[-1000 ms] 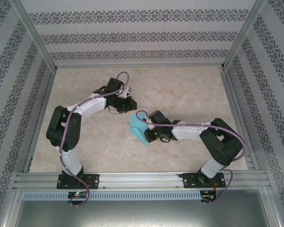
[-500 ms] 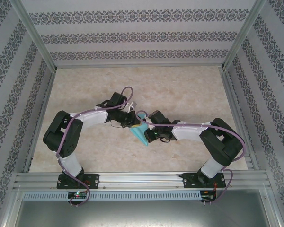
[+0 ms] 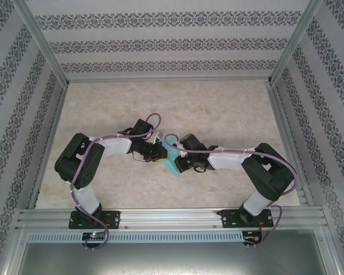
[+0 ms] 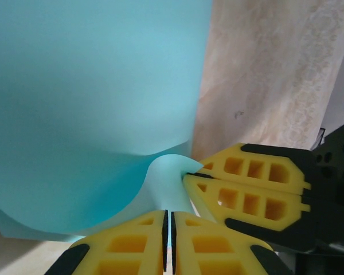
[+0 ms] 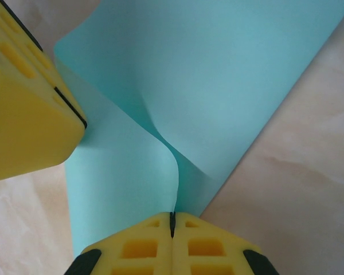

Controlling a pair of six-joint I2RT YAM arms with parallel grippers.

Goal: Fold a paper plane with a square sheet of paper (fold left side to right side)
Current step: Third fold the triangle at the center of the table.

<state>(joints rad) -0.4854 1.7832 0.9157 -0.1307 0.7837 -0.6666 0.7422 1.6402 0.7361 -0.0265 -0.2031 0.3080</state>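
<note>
Square sheet of paper [image 5: 229,74] pinched in closed left tool [image 4: 168,222] and right tool [image 5: 172,222].

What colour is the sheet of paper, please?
The square sheet of paper is plain turquoise-blue, clearest in the right wrist view.

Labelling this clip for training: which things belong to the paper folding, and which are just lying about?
In the job: square sheet of paper; left gripper and right gripper, both shut on it.
Just there: table; patterned walls; metal frame.
</note>
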